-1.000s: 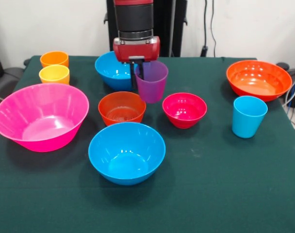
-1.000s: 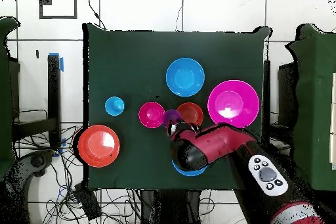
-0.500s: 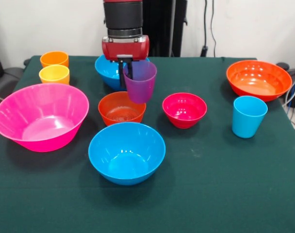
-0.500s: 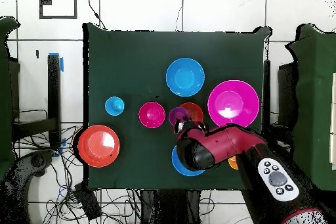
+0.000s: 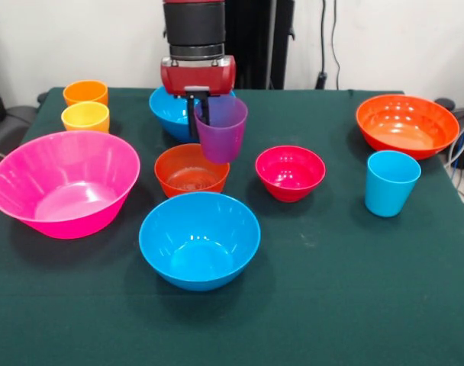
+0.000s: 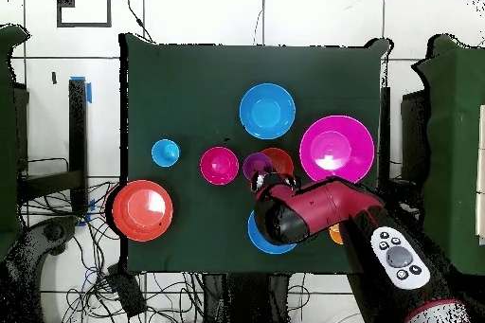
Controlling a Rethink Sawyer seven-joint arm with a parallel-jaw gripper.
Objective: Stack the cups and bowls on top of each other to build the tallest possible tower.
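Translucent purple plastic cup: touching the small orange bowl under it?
Apart. The front view shows the translucent purple plastic cup, held above the small orange bowl, its base clear of the rim.

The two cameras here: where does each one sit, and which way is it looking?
Front view: sits across the table, facing the robot; the arm comes down from the top, its gripper holding the purple cup.
Overhead view: hangs above, looking straight down; the red arm reaches in from the bottom.
Both show the purple cup held above the small orange bowl, and the pink bowl.

Bright, even light; soft shadows
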